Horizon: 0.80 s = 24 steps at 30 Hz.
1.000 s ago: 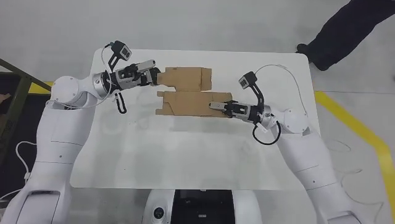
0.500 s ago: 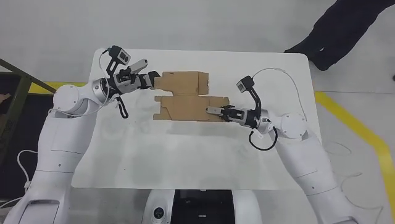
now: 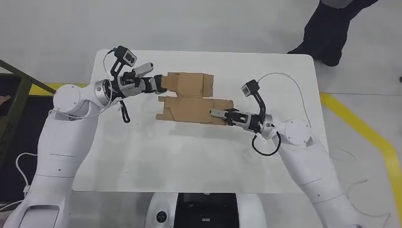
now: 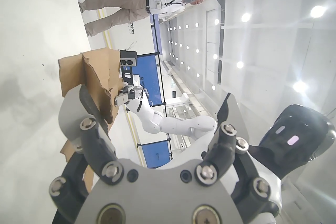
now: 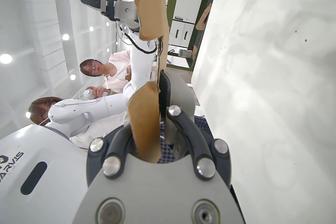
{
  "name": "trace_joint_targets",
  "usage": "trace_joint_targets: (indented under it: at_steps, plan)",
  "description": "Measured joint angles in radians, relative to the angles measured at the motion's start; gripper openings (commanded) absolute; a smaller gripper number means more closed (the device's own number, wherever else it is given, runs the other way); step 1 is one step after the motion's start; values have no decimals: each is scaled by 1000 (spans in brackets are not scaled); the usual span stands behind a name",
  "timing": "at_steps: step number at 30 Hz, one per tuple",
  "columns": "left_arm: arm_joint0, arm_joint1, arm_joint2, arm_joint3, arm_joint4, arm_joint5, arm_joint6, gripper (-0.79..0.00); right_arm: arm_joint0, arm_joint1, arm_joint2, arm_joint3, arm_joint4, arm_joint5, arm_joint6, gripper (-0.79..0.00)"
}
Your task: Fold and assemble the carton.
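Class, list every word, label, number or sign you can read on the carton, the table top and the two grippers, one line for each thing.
carton: none; plain brown cardboard on every face shown.
table: none; plain white top.
left gripper: none; plain grey and black parts.
right gripper: none; plain grey and black parts.

We have both white arms bent inward, grippers facing each other.
Our left arm [image 3: 78, 99] carries its grey, black-padded left gripper [image 3: 162, 83] spread wide: one finger [image 4: 71, 109] lies against the brown cardboard carton [image 3: 188, 107], the other stands well clear. Our right arm [image 3: 295, 130] has the right gripper [image 3: 218, 112] clamped on the carton's edge nearest it.
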Motion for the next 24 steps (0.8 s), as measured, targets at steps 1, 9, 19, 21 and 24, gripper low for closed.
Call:
trace_joint_targets:
  at_steps: [1,9,19,21,24]
  plan:
    - [-4,-1,7,4,5,1,1,0,0,0,-2,-1,0,0,0,-785]
    - [-41,-5,42,36,29,0,4,0,3,3,-12,1,8,-2,6,-785]
    - [-47,0,49,41,79,-6,-5,0,14,8,-15,3,20,-3,22,-785]
    - [-46,2,47,36,91,-6,-12,-209,18,8,-19,4,21,-3,23,-785]
    - [-44,4,45,33,112,-3,-16,-560,23,8,-24,6,23,-3,25,-785]
